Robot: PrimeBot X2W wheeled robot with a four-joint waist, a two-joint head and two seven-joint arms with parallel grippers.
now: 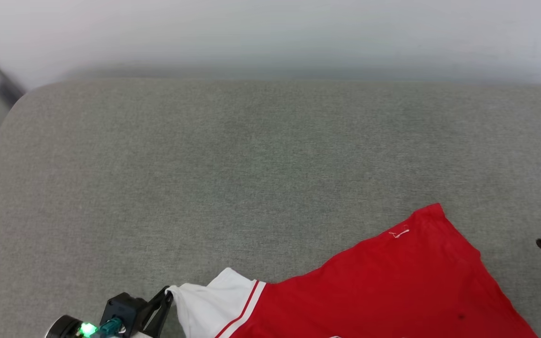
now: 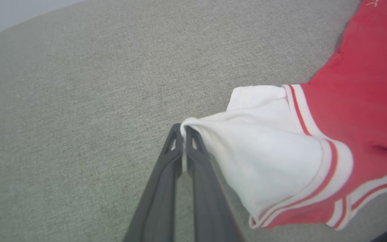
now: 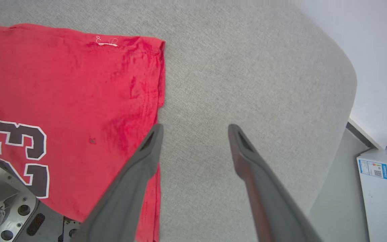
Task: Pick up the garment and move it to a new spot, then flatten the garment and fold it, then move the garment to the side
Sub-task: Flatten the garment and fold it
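Left gripper point(image 2: 183, 131) is clamped on the white sleeve point(image 2: 264, 141) of the garment point(image 2: 364, 84). Right gripper point(image 3: 195, 129) gapes wide, empty, beside its red edge.

Red garment point(image 1: 392, 291) lies at five o'clock on the grey cushion point(image 1: 204, 164); left gripper point(image 1: 166, 295) pinches its white sleeve point(image 1: 204, 305) at seven o'clock.

My left gripper point(image 2: 183, 129): jaws pinched together on sleeve point(image 2: 264, 144) edge, fingers reaching forward. My right gripper point(image 3: 195, 131): fingers spread wide.
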